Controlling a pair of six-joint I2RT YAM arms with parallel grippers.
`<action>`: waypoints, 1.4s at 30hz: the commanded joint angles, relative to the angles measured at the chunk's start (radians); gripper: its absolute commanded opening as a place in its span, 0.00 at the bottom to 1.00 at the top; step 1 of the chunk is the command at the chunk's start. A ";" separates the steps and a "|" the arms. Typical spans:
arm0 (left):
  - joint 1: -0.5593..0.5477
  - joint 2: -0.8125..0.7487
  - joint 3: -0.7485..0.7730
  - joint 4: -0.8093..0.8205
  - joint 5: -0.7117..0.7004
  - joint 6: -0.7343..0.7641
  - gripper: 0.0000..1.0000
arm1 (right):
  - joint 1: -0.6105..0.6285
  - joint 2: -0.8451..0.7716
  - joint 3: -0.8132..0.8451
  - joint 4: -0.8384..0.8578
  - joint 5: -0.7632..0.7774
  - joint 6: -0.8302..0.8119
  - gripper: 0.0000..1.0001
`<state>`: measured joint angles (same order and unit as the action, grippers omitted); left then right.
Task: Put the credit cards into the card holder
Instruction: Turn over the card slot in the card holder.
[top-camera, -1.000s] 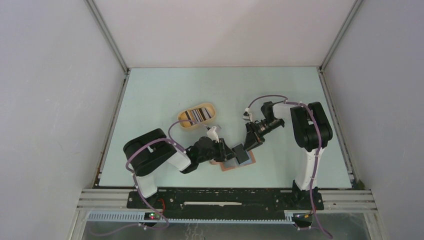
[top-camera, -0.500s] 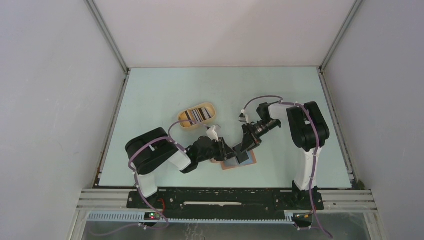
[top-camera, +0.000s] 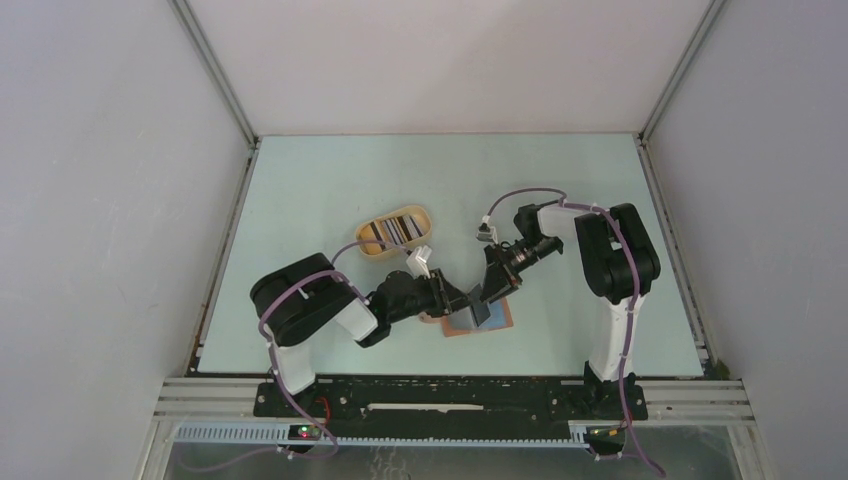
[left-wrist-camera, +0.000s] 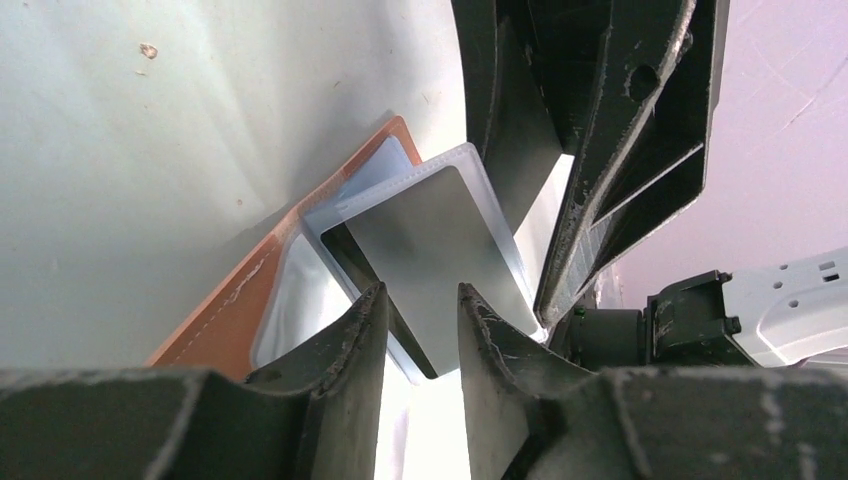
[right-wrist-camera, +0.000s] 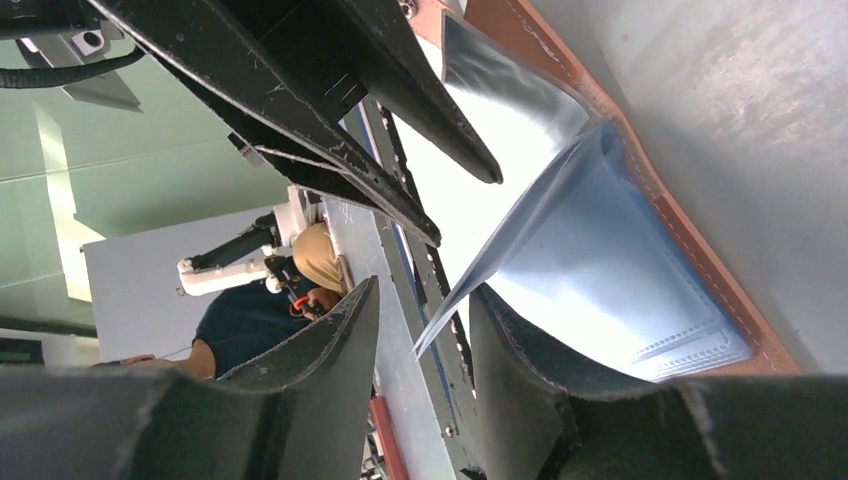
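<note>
where the card holder (left-wrist-camera: 225, 305) lies open, the left hand (left-wrist-camera: 420, 300) hovers.

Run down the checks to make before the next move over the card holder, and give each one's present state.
1. The card holder lies open and flat: ok.
2. The grey card is pushed fully in: cannot tell.
3. The left gripper has its jaws parted and is not clamping the card: ok.
4. The right gripper is clear of the lifted sleeve page: not ok, the page's edge lies between its parted jaws.
5. There is room between the two grippers: not ok, they crowd together over the holder.
6. More cards wait in the tan tray: ok.
</note>
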<state>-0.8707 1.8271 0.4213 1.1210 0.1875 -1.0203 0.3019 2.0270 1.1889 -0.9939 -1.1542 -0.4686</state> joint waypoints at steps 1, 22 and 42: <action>0.013 0.015 -0.027 0.074 0.011 -0.031 0.38 | 0.008 -0.041 0.030 -0.029 -0.039 -0.033 0.47; 0.028 0.003 -0.081 0.136 -0.015 -0.061 0.49 | 0.031 -0.010 0.043 -0.069 -0.082 -0.070 0.41; 0.030 0.009 -0.106 0.202 -0.019 -0.070 0.51 | 0.034 0.005 0.043 -0.033 -0.024 -0.026 0.19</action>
<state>-0.8474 1.8332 0.3401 1.2610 0.1852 -1.0840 0.3283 2.0270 1.2057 -1.0462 -1.1961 -0.5102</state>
